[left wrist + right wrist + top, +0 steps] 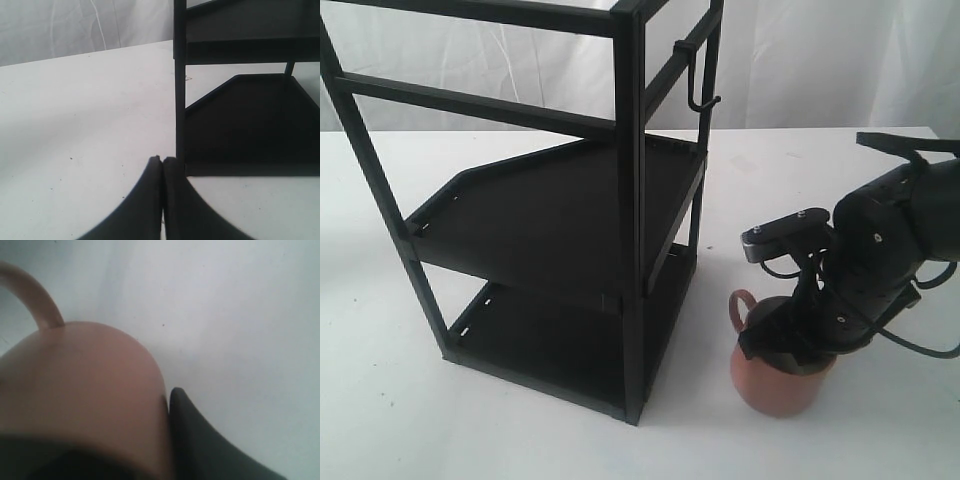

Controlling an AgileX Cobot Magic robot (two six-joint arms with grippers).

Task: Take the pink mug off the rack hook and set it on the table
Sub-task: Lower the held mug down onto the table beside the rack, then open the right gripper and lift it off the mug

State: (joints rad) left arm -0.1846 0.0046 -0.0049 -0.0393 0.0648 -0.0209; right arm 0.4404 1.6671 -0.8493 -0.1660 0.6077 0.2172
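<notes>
The pink mug (775, 385) is upright on the white table (420, 420), to the right of the black rack (560, 215), and its base appears to rest on the tabletop. Its loop handle (742, 303) points toward the rack. My right gripper (790, 335) comes down onto the mug's rim and is slightly open around its wall. In the right wrist view one black finger (200, 440) is at the outside of the mug (85, 390); the other finger is hidden. The rack hook (698, 85) hangs bare on the upper side bar. My left gripper (162, 160) is shut and holds nothing.
The rack's front right post (632, 250) is a short way left of the mug. In the left wrist view a rack post (179, 85) and the lower shelf (250, 125) lie just beyond the left fingertips, with bare table (75, 125) beside them.
</notes>
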